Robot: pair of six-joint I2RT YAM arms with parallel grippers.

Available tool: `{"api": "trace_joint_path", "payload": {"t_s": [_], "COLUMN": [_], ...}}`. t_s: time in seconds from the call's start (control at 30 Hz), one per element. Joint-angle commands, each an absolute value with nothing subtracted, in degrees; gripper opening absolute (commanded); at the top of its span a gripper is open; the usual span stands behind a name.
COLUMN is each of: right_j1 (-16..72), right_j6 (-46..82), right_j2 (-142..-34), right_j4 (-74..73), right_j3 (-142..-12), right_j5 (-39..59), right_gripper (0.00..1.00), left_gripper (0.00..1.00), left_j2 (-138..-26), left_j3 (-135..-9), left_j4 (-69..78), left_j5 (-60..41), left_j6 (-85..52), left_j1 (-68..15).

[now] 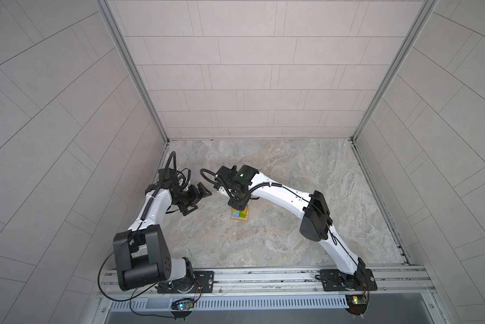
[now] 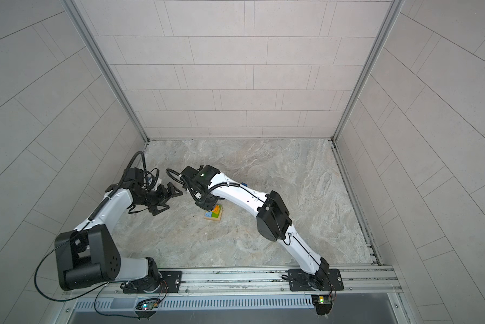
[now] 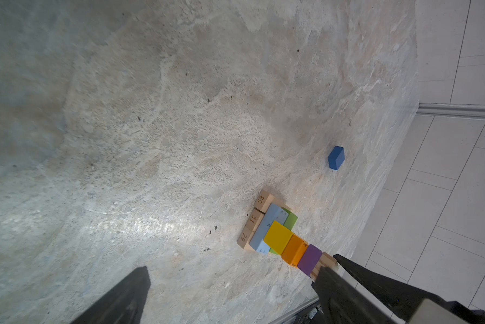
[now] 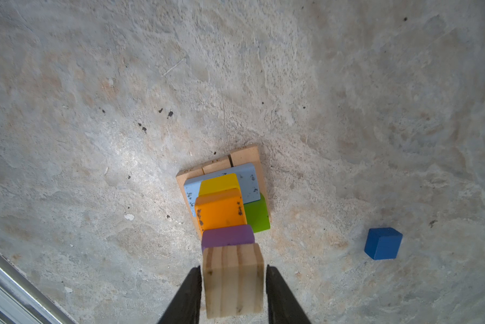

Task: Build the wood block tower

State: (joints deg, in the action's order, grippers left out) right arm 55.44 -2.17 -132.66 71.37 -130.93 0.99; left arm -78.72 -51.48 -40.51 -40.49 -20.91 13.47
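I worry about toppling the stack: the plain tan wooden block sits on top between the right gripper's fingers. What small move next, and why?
Probably lift the right gripper straight up, no sideways drift. Its fingers seem just parted from the plain tan wooden block, which rests on the purple wooden cube atop a tall, narrow stack; a dark-blue wooden cube lies apart, unstacked.

I see tan bars [image 4: 244,155], a light-blue bar [image 4: 249,179], green bar [image 4: 256,214], yellow bar [image 4: 218,182], orange bar [image 4: 220,209], purple cube [image 4: 227,235], a pale block [image 4: 232,283] with striped grain, a dark-blue cube [image 4: 382,243]; the table [image 4: 95,84] is mottled grey-beige.
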Motion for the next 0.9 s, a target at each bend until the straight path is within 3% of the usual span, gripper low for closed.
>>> {"api": "trace_joint_path", "payload": {"t_s": [0.0, 0.53, 0.87], "right_j1": [55.3, 54.8, 53.1], "right_j6": [-3.1, -1.8, -0.8], "right_j2": [-133.3, -127.8, -121.5], "right_j4": [72.9, 71.6, 70.9], "right_j3": [-132.5, -132.6, -128.5], "right_j5": [0.9, 2.2, 2.8], "right_gripper": [0.39, 0.62, 0.65], "left_gripper": [1.00, 1.00, 1.00], "left_j2": [-77.4, -77.5, -76.6], "left_j3": [-52.9, -52.1, -51.2], "left_j4": [-40.6, -38.4, -35.8], "left_j5": [-40.9, -48.1, -51.2], "left_j6": [-19.9, -19.9, -20.9], "left_j1": [13.9, 13.7, 10.2]}}
